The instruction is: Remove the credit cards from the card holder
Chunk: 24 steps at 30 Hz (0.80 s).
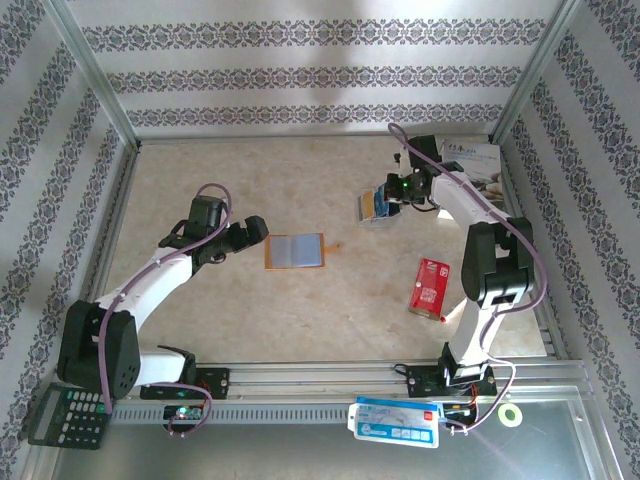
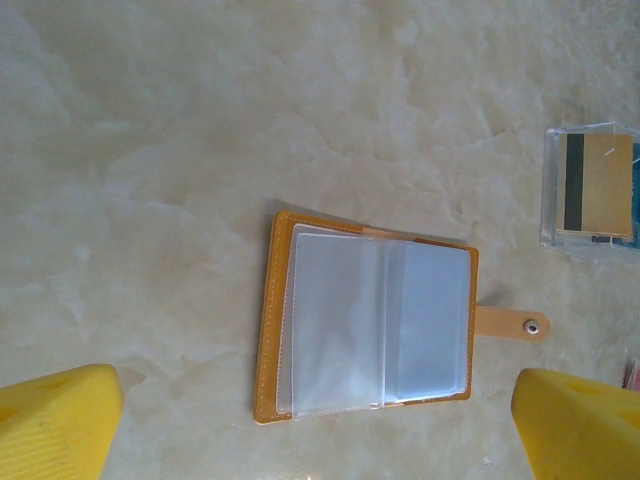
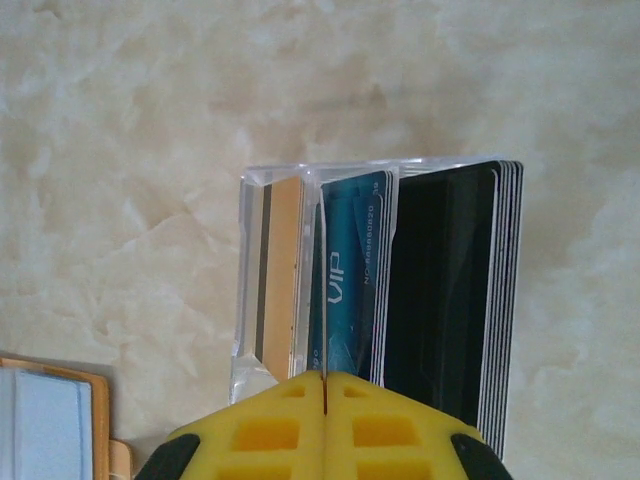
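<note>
The orange-tan card holder (image 1: 295,251) lies open and flat mid-table, clear sleeves up, its snap tab (image 2: 512,323) pointing right. In the left wrist view the card holder (image 2: 370,320) sits just ahead of my left gripper (image 2: 318,428), which is open with its yellow fingers (image 2: 55,425) wide apart. My left gripper (image 1: 255,228) hovers left of the holder. My right gripper (image 1: 398,190) is over a clear box (image 1: 373,208). My right gripper (image 3: 325,385) is shut on a thin credit card (image 3: 323,290) seen edge-on. A gold card (image 3: 282,270), a blue VIP card (image 3: 352,280) and several black cards (image 3: 450,290) stand in the box.
A red packet (image 1: 431,285) lies by the right arm. A white book (image 1: 472,165) sits at the back right. On the front rail are a calculator (image 1: 68,417), a blue-white pouch (image 1: 395,423) and a tape roll (image 1: 512,414). Metal frame rails edge the table.
</note>
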Motion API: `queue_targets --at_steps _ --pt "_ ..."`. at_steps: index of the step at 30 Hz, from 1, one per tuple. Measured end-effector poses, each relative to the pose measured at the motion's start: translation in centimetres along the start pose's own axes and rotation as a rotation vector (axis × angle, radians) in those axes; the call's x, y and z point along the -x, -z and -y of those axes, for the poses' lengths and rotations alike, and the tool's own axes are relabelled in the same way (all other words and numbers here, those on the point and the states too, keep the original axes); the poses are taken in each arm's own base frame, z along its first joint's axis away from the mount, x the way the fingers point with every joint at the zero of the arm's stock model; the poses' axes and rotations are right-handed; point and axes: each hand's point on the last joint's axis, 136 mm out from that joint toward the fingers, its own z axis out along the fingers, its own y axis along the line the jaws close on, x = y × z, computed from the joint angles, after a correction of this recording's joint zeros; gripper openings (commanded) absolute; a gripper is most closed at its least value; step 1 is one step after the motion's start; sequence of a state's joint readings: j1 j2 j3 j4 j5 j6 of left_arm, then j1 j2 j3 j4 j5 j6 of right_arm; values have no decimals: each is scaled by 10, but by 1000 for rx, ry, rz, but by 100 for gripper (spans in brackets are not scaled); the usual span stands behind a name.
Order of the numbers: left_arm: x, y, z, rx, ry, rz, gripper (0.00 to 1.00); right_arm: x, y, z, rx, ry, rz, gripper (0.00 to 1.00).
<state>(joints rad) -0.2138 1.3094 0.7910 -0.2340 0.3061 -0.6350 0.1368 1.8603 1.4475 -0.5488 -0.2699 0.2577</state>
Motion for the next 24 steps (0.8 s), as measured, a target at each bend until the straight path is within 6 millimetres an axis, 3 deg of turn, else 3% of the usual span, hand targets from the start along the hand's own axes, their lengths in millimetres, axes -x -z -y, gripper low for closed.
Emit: queue_targets --at_steps 8,14,19,24 --pt "-3 -3 -2 3 4 -18 100 0 -12 6 -13 -21 -44 1" --pt "-10 -9 -2 -7 14 -54 99 7 -17 5 -16 -42 -46 25" --pt "-15 -18 3 -26 17 -106 91 7 -11 4 -17 -66 -39 31" --pt "-16 -29 22 -31 -30 -148 78 1 15 -9 -2 -74 5 33"
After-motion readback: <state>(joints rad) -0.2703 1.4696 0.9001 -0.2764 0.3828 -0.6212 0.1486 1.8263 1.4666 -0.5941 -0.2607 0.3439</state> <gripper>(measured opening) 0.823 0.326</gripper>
